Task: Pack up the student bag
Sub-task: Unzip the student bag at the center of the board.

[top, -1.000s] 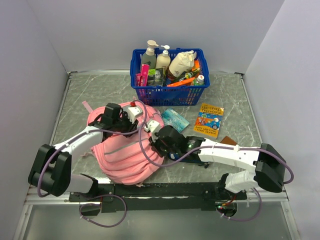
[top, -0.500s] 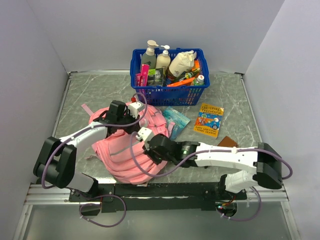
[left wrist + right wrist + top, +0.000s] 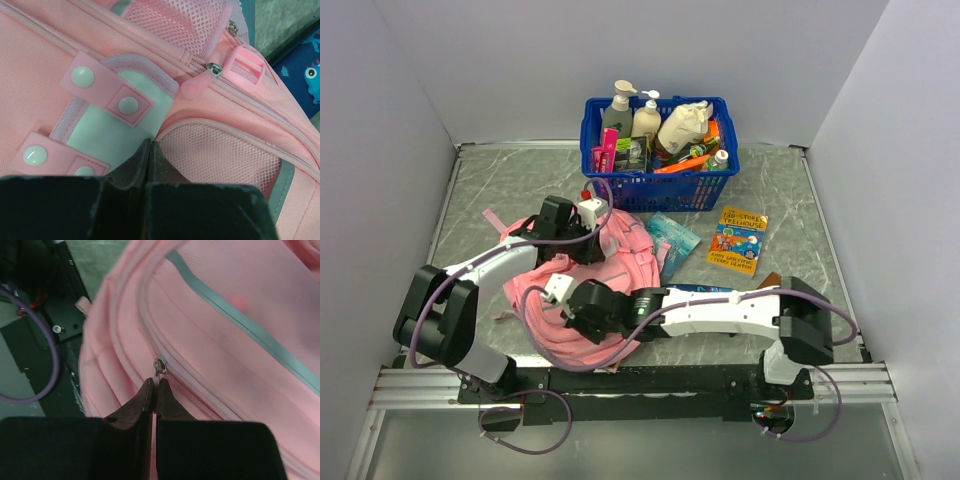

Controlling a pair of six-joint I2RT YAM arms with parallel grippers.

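Pink student bag [image 3: 630, 262] lies on the table under both arms, the left gripper [image 3: 151, 143] on its far end and the right gripper [image 3: 153, 383] on its near edge. Both sets of jaws are pressed together. The left tips sit in a fold beside the pale patch [image 3: 95, 132]; any pinch of cloth cannot be made out. The zip slider [image 3: 160, 365] lies just ahead of the right tips, its track curving off to either side, so the right arm looks better placed to draw it.
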